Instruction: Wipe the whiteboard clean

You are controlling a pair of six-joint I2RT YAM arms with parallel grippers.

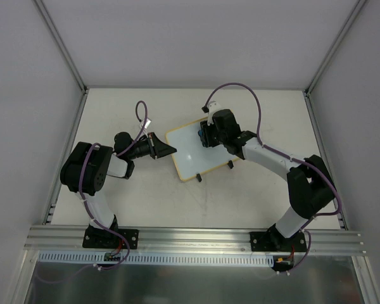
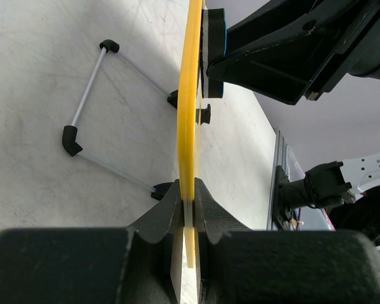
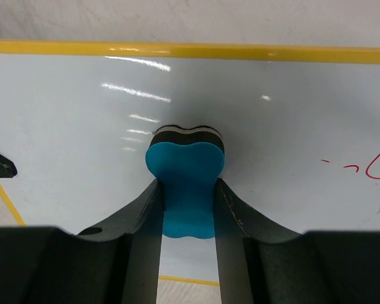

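The whiteboard (image 1: 191,154), white with a pale-yellow frame, lies tilted at the table's middle. My left gripper (image 1: 170,150) is shut on its left edge; the left wrist view shows the yellow frame (image 2: 189,126) edge-on between my fingers. My right gripper (image 1: 206,134) is shut on a blue eraser (image 3: 186,183) and presses its dark felt face against the glossy board (image 3: 82,126). Red writing (image 3: 373,166) shows on the board at the right of the right wrist view. The eraser also shows in the left wrist view (image 2: 214,38), against the board.
A wire stand with black corner pieces (image 2: 88,95) lies beneath the board. Black clips (image 1: 199,178) sit on the board's near edge. The enclosure's aluminium posts (image 1: 63,47) and grey walls ring the table; a rail (image 1: 196,237) runs along the front.
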